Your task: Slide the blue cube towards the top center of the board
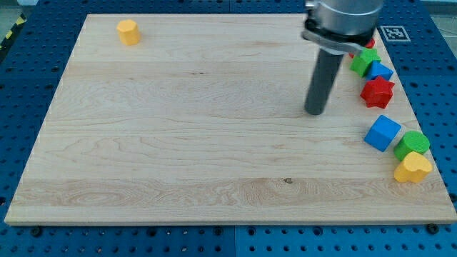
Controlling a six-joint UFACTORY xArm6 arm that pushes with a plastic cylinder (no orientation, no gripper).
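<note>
The blue cube (383, 133) lies near the board's right edge, a little below mid-height. My tip (315, 112) stands on the wood to the view's left of the cube and slightly higher, about a block's width and a half away from it, touching no block. The rod rises from the tip toward the view's top right.
A green round block (412, 143) and a yellow heart-shaped block (413, 168) sit just right of and below the blue cube. Higher on the right edge lie a red star (377, 92), another blue block (380, 71) and a green block (365, 61). A yellow block (128, 32) sits at the top left.
</note>
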